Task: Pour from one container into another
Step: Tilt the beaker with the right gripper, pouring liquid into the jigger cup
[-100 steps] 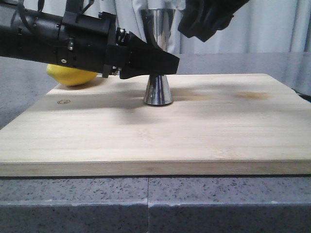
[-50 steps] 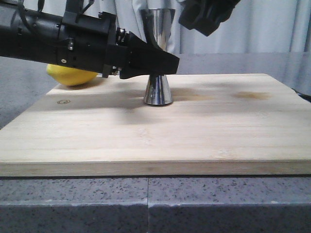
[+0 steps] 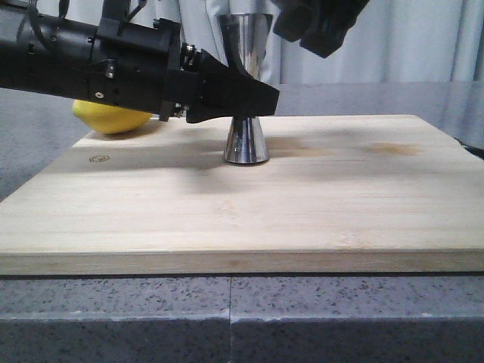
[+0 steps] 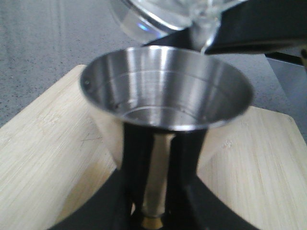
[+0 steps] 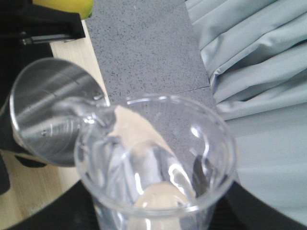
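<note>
The left arm (image 3: pixel 83 64) is a matte black cylinder with small screws, thin black cables and a wedge-shaped black claw (image 3: pixel 261 97); the right arm (image 3: pixel 321 23) is blocky black.

You've got a grey speckled stone countertop (image 3: pixel 113 318) carrying everything here, with a seam running down the front edge roughly at the middle. Sitting flat on it is 1 pale bamboo cutting board (image 3: pixel 242 219) that takes up most of the width, with a little stamped logo near its far left corner and a couple of darker stains toward the far right. Behind the board's far left corner you can see 1 yellow lemon (image 3: pixel 110 119); whether it touches the board is hard to say. On the board itself stands the steel jigger (image 3: pixel 246 144), upright, toward the far edge, near the middle.
</note>
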`<action>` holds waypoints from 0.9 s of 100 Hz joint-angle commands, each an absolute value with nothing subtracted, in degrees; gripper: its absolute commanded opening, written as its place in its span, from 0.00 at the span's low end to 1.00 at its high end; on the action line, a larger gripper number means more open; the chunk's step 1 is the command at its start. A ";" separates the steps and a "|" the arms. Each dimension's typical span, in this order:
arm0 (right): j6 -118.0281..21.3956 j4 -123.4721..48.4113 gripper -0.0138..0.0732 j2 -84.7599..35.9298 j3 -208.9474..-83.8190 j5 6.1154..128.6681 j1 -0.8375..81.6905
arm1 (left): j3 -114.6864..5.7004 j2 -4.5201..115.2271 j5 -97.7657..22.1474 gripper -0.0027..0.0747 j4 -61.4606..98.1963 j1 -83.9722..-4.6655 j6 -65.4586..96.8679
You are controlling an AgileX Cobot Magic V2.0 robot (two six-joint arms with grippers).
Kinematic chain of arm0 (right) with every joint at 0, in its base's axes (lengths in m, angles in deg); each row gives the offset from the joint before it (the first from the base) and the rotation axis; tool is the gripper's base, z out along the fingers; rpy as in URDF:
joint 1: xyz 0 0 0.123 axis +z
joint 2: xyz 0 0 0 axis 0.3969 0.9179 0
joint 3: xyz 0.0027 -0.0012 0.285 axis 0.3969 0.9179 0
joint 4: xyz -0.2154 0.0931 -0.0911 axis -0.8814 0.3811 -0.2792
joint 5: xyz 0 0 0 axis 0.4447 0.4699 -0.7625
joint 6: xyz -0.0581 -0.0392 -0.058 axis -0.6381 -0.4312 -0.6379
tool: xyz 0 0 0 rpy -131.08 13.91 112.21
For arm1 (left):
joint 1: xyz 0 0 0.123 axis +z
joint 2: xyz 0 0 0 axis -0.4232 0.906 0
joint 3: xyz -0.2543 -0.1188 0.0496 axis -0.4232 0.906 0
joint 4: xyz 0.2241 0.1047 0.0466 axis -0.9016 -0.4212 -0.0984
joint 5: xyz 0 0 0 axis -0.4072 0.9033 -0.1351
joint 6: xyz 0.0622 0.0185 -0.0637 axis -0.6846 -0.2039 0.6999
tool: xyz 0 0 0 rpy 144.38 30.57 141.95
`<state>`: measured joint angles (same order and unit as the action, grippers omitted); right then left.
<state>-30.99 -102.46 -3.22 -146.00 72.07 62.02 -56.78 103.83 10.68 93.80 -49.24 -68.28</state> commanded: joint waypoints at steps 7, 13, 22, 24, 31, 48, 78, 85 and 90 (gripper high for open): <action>-31.28 -106.32 0.48 -5.11 -148.21 70.28 62.14 | -58.29 101.44 14.05 0.14 98.16 -49.74 -68.27; -31.28 -106.56 0.48 -5.11 -148.21 70.28 62.14 | -58.29 101.44 14.05 0.14 98.16 -49.74 -68.27; -31.28 -107.24 0.48 -5.11 -148.21 70.28 62.14 | -58.29 101.44 14.05 0.14 98.16 -49.74 -68.27; -31.28 -107.59 0.48 -5.11 -148.21 70.28 62.14 | -58.29 101.44 14.05 0.14 98.16 -49.74 -68.27; -31.28 -108.81 0.48 -5.11 -148.21 70.28 62.14 | -58.29 101.44 14.05 0.14 98.16 -49.74 -68.27; -31.28 -109.60 0.48 -5.11 -148.21 70.28 62.14 | -58.29 101.44 14.05 0.14 98.16 -49.74 -68.27; -31.28 -112.16 0.48 -5.11 -148.21 69.83 62.14 | -58.29 101.44 14.05 0.14 98.16 -49.74 -68.27; -31.28 -112.56 0.48 -5.02 -148.21 69.74 62.14 | -58.29 101.44 14.05 0.14 98.16 -49.74 -68.27; -31.28 -113.24 0.48 -4.89 -148.21 69.69 62.14 | -58.29 101.44 14.05 0.14 98.16 -49.74 -68.27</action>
